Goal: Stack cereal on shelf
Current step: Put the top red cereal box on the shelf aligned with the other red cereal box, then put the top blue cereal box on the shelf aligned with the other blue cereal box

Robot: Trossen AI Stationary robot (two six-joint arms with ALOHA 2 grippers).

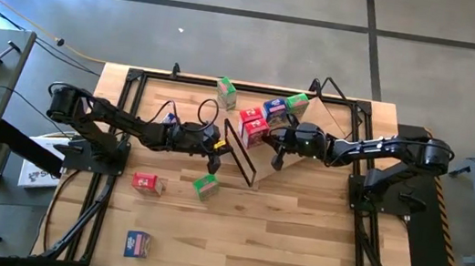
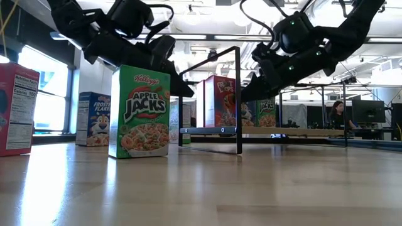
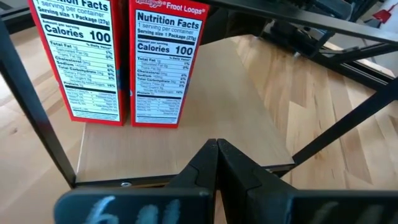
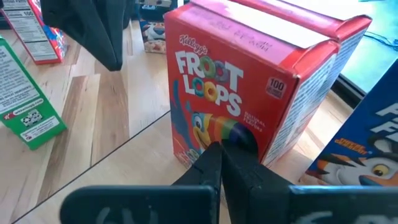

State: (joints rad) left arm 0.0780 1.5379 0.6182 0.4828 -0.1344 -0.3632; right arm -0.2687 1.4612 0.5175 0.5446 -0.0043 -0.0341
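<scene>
The shelf [image 1: 296, 145], a slanted plywood board with a black wire frame [image 1: 240, 152], stands mid-table. On it stand two red cereal boxes [image 1: 254, 126], a blue one [image 1: 276, 109] and a green one [image 1: 297, 102]. My left gripper [image 1: 223, 147] is shut just before the wire frame, aimed at the board below the red boxes' side panels [image 3: 158, 62]. My right gripper [image 4: 221, 149] is shut, its tips at the lower front of a red Froot Loops box [image 4: 249, 81]. Loose boxes stand on the table: green [image 1: 206, 185], red [image 1: 147, 183], blue [image 1: 138, 245], green [image 1: 226, 90]. My right gripper's shut fingertips stand at the lower front face [image 4: 211, 127] of the red Froot Loops box, coming slanting down from the table's right. I cannot tell whether they touch it. The box stands upright on the shelf board.
The green Apple Jacks box [image 2: 139, 112] stands close below my left arm. A blue Frosted Flakes box [image 4: 367, 155] sits right beside the red one. The near half of the table [image 1: 277, 249] has loose boxes on it. A person sits in the room behind [image 2: 339, 113].
</scene>
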